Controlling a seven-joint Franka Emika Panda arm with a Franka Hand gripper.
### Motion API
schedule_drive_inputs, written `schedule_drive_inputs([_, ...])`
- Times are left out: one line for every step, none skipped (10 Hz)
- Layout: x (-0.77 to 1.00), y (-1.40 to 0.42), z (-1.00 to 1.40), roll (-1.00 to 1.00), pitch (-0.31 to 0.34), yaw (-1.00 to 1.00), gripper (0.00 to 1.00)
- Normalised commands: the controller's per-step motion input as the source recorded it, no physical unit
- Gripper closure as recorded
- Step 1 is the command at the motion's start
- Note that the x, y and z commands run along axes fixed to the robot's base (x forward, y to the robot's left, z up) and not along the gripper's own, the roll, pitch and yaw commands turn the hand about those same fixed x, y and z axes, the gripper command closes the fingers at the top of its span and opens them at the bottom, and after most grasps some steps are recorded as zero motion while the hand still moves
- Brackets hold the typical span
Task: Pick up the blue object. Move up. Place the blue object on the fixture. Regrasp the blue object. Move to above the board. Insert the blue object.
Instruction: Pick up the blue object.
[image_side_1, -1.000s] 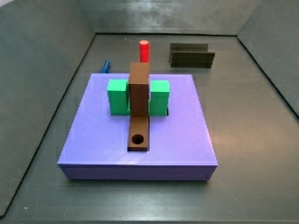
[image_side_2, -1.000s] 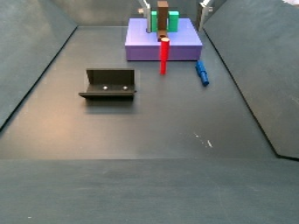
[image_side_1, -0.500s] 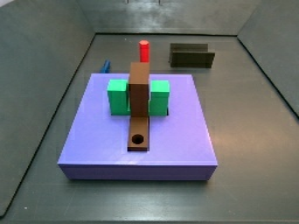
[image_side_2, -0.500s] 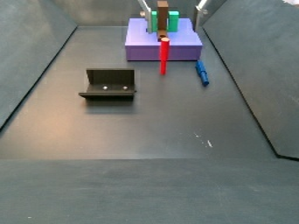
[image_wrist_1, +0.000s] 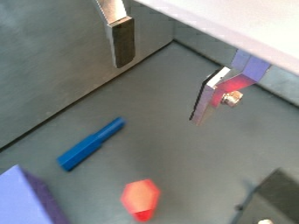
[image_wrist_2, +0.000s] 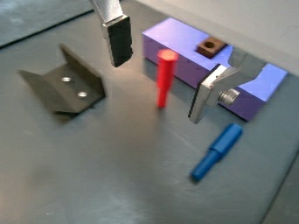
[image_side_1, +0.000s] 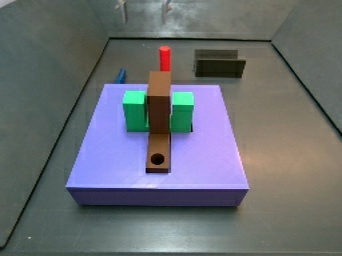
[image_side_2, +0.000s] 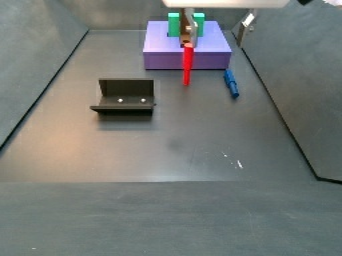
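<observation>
While the blue object (image_wrist_2: 218, 152) lies ungrasped on the floor, the gripper (image_wrist_2: 160, 58) hangs above, wide open and empty; every step remains

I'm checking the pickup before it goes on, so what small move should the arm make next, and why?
Probably shift the gripper sideways over the blue peg, then descend. Its fingers stand open and empty above the floor, and in both wrist views the peg lies flat off to one side, not between them. The red peg stands upright close by, so the shift should keep clear of it.
</observation>
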Motion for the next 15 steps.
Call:
schedule_drive_inputs([-0.54, -0.41, -0.13, 0.08, -0.15, -0.04, 0.0])
schedule_drive_inputs([-0.47, -0.34, -0.06, 0.13, -0.136, -0.04, 0.0])
schedule_drive_inputs([-0.2, -0.31, -0.23, 0.01, -0.156, -0.03, 0.0])
schedule_drive_inputs([-0.4, -0.28, -0.46, -0.06, -0.167, -0.08, 0.0])
schedule_drive_inputs([-0.33, -0.2, -0.47, -0.06, 0.0, -0.17, 0.0])
schedule_drive_inputs([-0.24, -0.22, -0.43, -0.01, 0.056, -0.17, 0.0])
schedule_drive_inputs([-0.17, -0.17, -0.39, -0.05, 0.074, -0.18, 0.0])
schedule_drive_inputs([-0.16, -0.26, -0.26, -0.04, 0.021, -0.16, 0.0])
schedule_drive_inputs([-0.03, -0.35, -0.19, 0.0, 0.0, -0.07, 0.0])
schedule_drive_inputs([0.01, -0.45, -0.22, 0.23, 0.0, 0.0, 0.0])
schedule_drive_inputs([0.03, -0.44, -0.18, 0.23, 0.0, 0.04, 0.0])
schedule_drive_inputs([0.04, -0.4, -0.15, 0.23, 0.0, 0.08, 0.0])
schedule_drive_inputs([0.08, -0.35, -0.13, 0.23, 0.0, 0.12, 0.0])
schedule_drive_inputs([0.11, -0.15, -0.06, 0.13, 0.0, 0.13, 0.0])
schedule_drive_inputs([0.11, -0.05, -0.06, 0.08, 0.0, 0.12, 0.0])
